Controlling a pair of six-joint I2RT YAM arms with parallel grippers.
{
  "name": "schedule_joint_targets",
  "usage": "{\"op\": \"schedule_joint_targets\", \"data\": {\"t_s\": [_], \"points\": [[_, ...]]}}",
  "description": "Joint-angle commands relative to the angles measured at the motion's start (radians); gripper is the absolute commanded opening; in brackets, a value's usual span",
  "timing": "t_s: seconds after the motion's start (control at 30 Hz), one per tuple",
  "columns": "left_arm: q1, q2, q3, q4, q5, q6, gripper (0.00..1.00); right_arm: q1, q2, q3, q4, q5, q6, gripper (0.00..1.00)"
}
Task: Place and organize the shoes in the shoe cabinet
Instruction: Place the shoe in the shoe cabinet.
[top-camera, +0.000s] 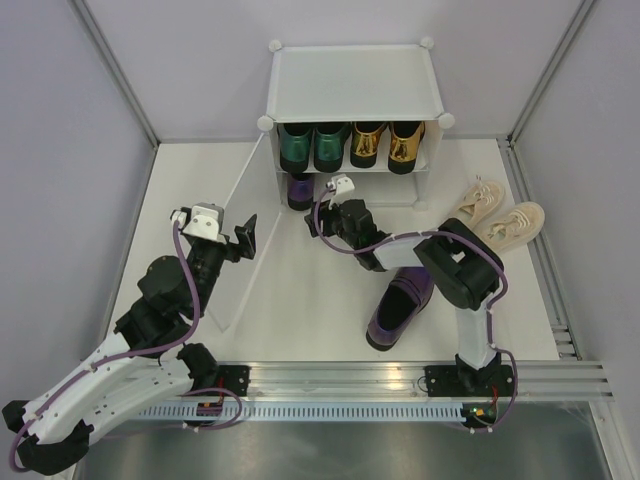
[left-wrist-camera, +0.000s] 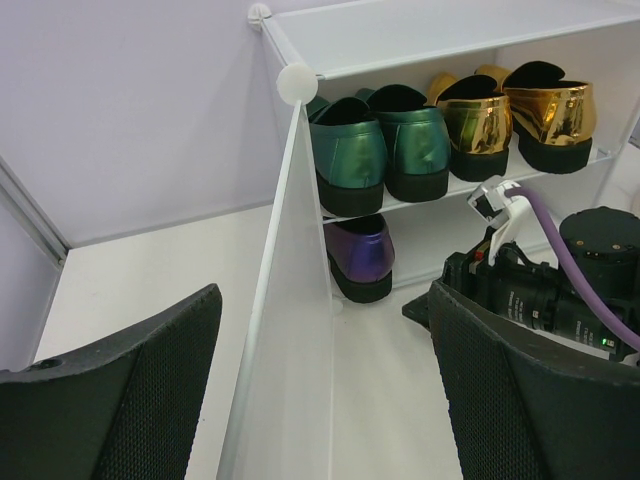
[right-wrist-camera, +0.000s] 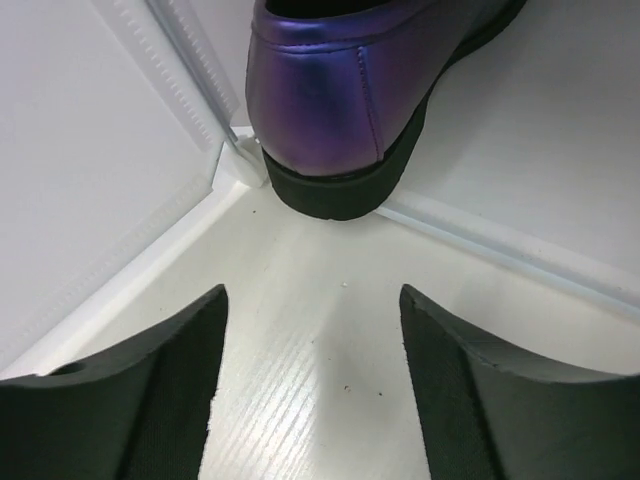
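Observation:
The white shoe cabinet (top-camera: 355, 75) stands at the back with its frosted door (top-camera: 240, 255) swung out to the left. Green loafers (top-camera: 312, 145) and gold loafers (top-camera: 388, 143) fill the upper shelf. One purple shoe (right-wrist-camera: 320, 100) sits heel-out at the left of the lower shelf. My right gripper (right-wrist-camera: 312, 400) is open just behind that heel, with nothing between its fingers. The other purple shoe (top-camera: 400, 305) lies on the table beside the right arm. Beige sneakers (top-camera: 500, 215) lie at the right. My left gripper (left-wrist-camera: 325, 300) is open and straddles the door's edge (left-wrist-camera: 290, 350).
The right arm's wrist (left-wrist-camera: 560, 290) and its purple cable reach in front of the cabinet's lower opening. Grey walls close in both sides, and a metal rail (top-camera: 400, 380) runs along the near edge of the table.

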Motion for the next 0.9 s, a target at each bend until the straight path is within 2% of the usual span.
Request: {"op": "schedule_joint_targets", "data": {"t_s": [0.0, 0.57, 0.87], "points": [[0.001, -0.006, 0.036, -0.006, 0.011, -0.027, 0.86, 0.002, 0.013, 0.033, 0.029, -0.056, 0.016, 0.70], [0.003, -0.002, 0.034, -0.006, 0.005, -0.020, 0.86, -0.012, 0.191, 0.287, -0.074, -0.021, 0.013, 0.49], [0.001, -0.004, 0.036, -0.006, 0.004, -0.020, 0.86, -0.024, 0.245, 0.375, -0.108, -0.027, 0.018, 0.47]]}}
